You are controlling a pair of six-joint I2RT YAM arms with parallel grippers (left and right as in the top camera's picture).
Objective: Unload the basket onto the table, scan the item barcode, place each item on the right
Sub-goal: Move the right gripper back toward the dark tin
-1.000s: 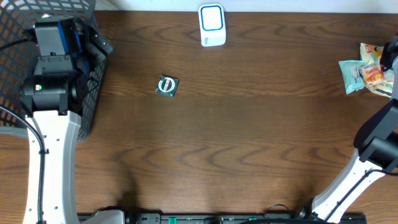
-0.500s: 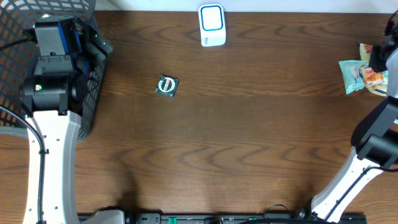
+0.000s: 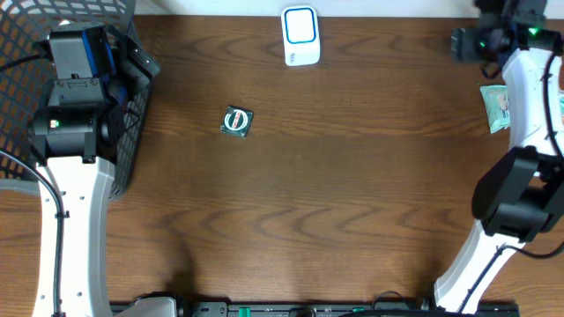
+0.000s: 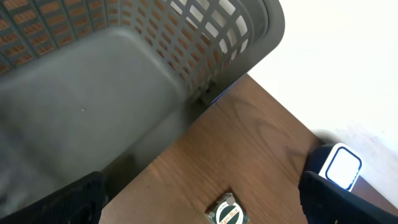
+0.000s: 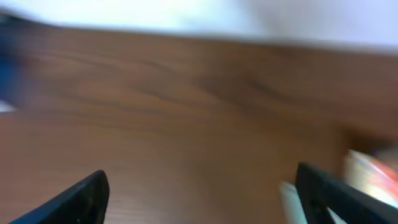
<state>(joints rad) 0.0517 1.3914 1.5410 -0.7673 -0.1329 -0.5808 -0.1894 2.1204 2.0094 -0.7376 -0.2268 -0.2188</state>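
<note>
1. Now that the right arm has swung from the right edge to the far right corner, the right gripper (image 5: 202, 196) stands wide and holds nothing. Its view is blurry, so I think the arm is moving fast.
2. A second ago that gripper was down by the snack bags (image 3: 496, 106) with its fingers closer together. One pale bag shows at the right edge of the table (image 3: 352, 194), partly hidden behind the arm.
3. I think this means no item is picked up yet, so nothing can be scanned.
4. The scanner (image 3: 300, 36), white with a blue face, stands at the far edge, near the middle.
5. A small green packet (image 3: 236, 121) lies flat in front of the scanner, a bit to the left. It could be the item too.
6. The left gripper (image 4: 208, 198) has not moved. It hangs wide and empty by the basket (image 3: 18, 53) at the far left.
7. Nothing lies between the bags and the scanner.
</note>
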